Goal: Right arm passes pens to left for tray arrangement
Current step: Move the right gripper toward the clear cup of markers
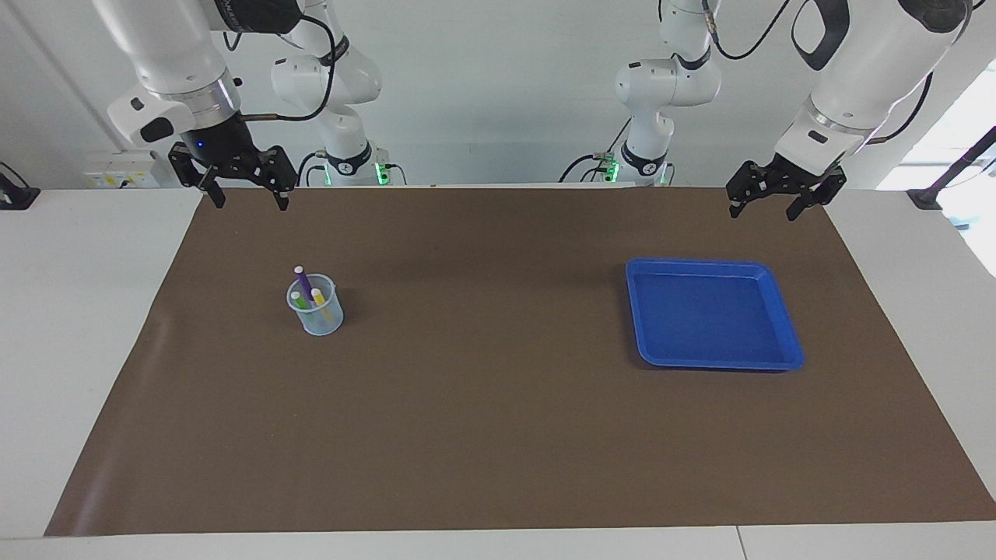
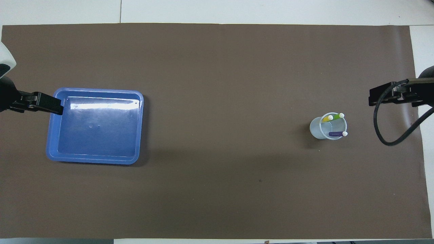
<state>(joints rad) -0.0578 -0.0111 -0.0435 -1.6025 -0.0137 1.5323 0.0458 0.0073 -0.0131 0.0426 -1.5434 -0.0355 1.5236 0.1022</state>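
Standing in cup: three pens.

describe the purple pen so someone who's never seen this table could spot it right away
On the brown mat, toward the right arm's end of the table, stands a small clear cup, well apart from the blue tray. Three pale-capped pens stand in it. The purple pen is the darkest and pokes highest above the rim, beside the yellow pen and the green pen.
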